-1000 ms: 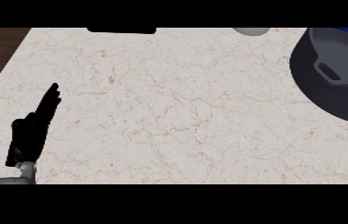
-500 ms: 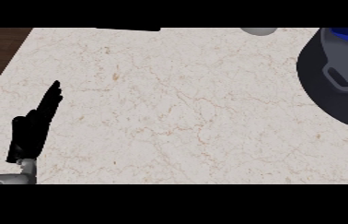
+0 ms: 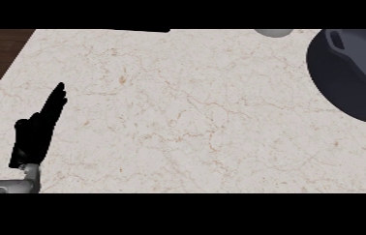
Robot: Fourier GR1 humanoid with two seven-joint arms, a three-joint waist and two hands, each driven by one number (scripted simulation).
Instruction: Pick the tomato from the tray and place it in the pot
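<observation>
The dark grey pot (image 3: 342,72) shows only in part at the right edge of the head view, its far side cut off by the frame. My left hand (image 3: 39,130) rests at the lower left over the counter, fingers straight and pointing up, holding nothing. No tomato and no tray show in this view. My right hand is out of the picture.
A pale marble counter (image 3: 186,113) fills most of the view. A thin black object (image 3: 139,30) lies along the top edge, and a small grey round thing (image 3: 273,32) sits at the top right. Dark wood (image 3: 10,45) borders the counter at the upper left.
The view has shifted: the grey round thing and the black object have slid rightward in the picture. My left hand has stayed in place.
</observation>
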